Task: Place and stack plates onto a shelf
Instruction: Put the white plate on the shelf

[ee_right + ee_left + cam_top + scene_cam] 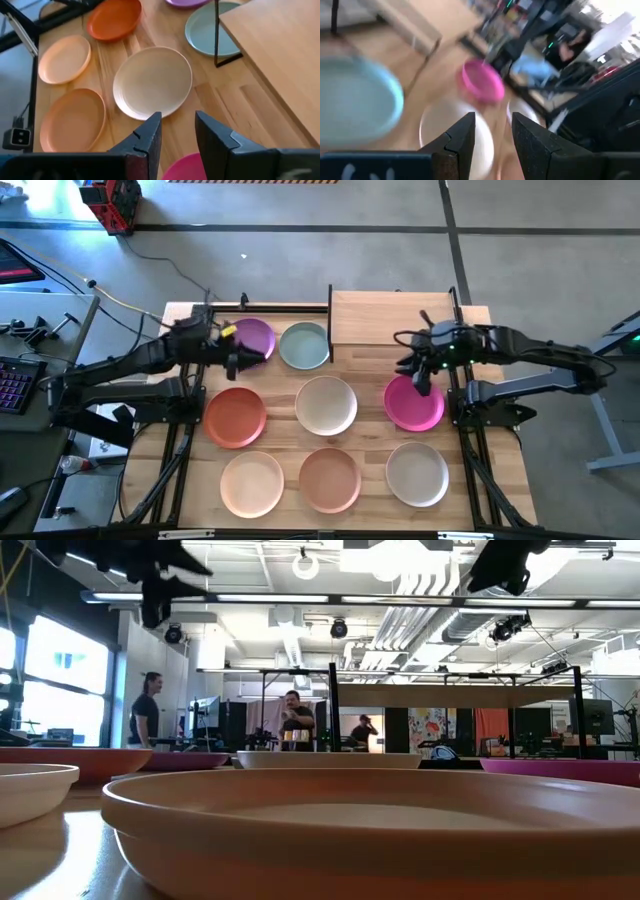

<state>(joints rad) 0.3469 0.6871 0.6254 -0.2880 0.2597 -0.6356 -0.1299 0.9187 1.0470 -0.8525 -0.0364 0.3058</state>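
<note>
Evidently nothing is stacked yet: the right gripper, fingers narrowly parted and empty, hovers over the magenta plate; the shelf at twelve o'clock is bare. The left gripper, likewise narrowly open, hangs over the purple plate.

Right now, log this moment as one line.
shelf: bare | left gripper: open, at purple plate | right gripper: open, over magenta plate

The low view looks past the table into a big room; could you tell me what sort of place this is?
Probably a robotics lab or open workshop: exposed ducts and pipes run overhead, people stand among monitors in the low view, and a keyboard sits beside the slatted table.
</note>
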